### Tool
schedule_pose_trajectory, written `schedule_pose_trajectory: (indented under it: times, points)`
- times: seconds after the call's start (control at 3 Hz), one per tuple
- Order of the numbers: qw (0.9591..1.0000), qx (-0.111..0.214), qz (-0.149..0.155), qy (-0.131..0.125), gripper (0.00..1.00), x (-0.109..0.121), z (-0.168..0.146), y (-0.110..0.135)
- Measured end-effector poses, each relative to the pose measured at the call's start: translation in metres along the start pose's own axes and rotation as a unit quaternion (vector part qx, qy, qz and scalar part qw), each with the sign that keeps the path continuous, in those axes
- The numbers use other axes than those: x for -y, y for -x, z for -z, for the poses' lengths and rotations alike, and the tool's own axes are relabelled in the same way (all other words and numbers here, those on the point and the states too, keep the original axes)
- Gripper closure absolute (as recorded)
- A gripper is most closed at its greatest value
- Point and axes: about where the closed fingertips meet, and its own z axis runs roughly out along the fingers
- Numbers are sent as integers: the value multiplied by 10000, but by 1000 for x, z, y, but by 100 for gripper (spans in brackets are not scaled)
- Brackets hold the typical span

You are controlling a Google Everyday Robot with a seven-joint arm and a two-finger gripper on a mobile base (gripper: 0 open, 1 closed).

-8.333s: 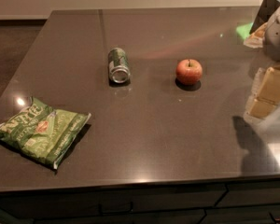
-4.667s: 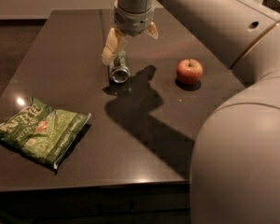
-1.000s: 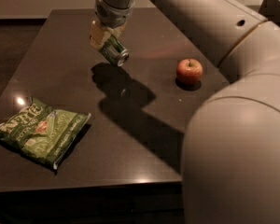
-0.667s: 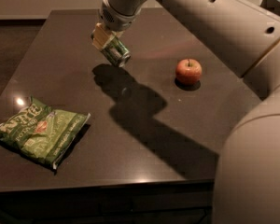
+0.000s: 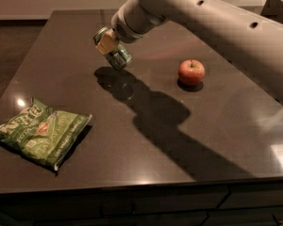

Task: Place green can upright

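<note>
We see the tool (image 5: pixel 110 45) over the far left part of the dark counter (image 5: pixel 146 168), at the end of the big pale arm (image 5: pixel 212 20) that reaches in from the upper right. The tool is clenched around the green can (image 5: pixel 120 58), with one pale finger (image 5: pixel 104 42) lying across the can's upper half. The green can hangs in the air, clear of the counter, tilted so that its lower end points down and to the right while its upper end sits up near the wrist. Its shadow (image 5: pixel 114 78) falls on the counter just below it and runs on to the right into the wide shadow of the arm. A red apple (image 5: pixel 191 72) stands on the counter to the right of the can, well apart from it. A flat green chip bag (image 5: pixel 40 132) lies near the front left edge of the counter, far from both the can and the apple.
</note>
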Motion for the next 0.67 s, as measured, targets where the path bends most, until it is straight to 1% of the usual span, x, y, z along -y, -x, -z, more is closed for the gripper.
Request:
schedule_pose_trajectory:
  times: [0.33, 0.67]
  points:
    - [9980, 604, 27, -185, 100, 4, 6, 2]
    - [9932, 1103, -57, -358, 100, 7, 12, 3]
